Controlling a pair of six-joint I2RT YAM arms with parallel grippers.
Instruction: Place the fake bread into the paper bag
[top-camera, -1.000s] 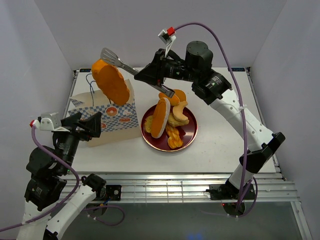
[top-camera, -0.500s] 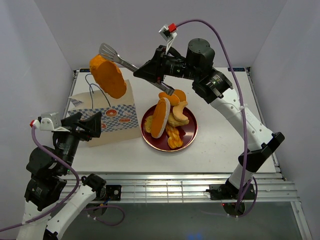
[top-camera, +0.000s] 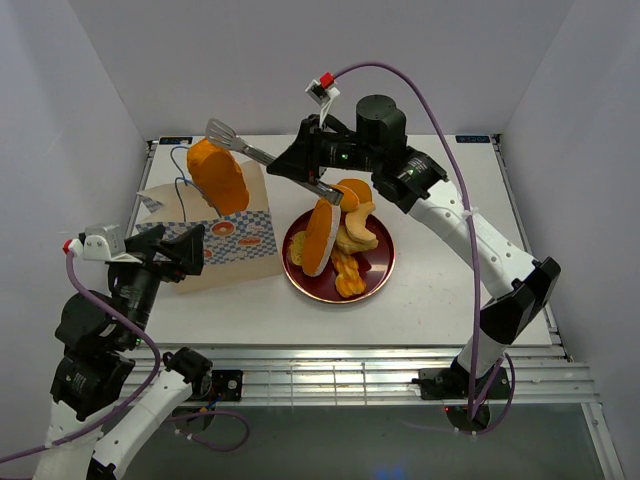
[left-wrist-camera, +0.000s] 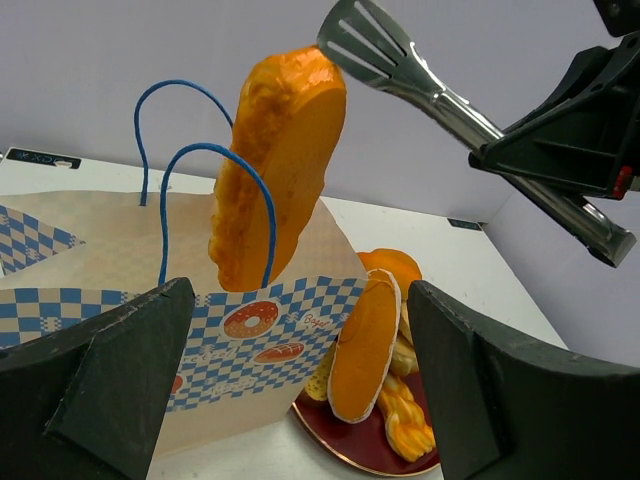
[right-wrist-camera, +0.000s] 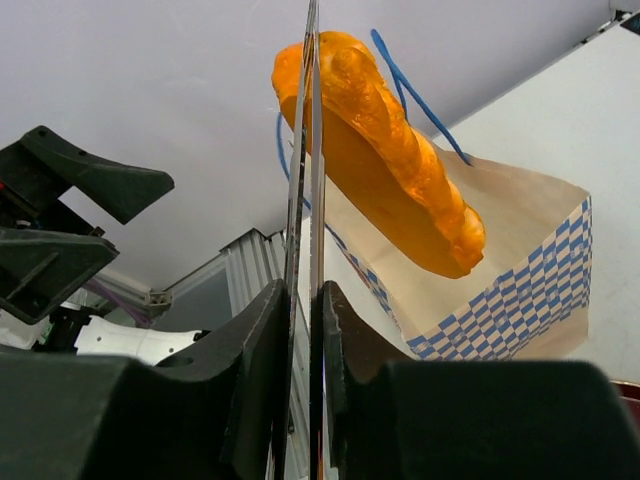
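Tongs (top-camera: 250, 150) do the carrying here. Your right end effector (top-camera: 312, 170) is clamped shut on their handles, and their slotted tips pinch the long oval loaf (top-camera: 218, 177) by its upper end. The loaf hangs on edge in the upper left of the overhead view, over the open mouth of the paper bag (top-camera: 235, 240) and right beside the blue cord handles (left-wrist-camera: 214, 147). Bring it down lengthwise, lower end first, aimed at the middle of the mouth and clear of those cords, which could snag it or tip the bag. Time the release by the loaf's lower end: let go only once it sits inside the walls. Your left end effector (top-camera: 190, 252) stands open near the bag's front face at lower left, and it could steady the bag. More bread waits on the dark red plate (top-camera: 378, 272) at the centre of the tabletop (top-camera: 450, 290).
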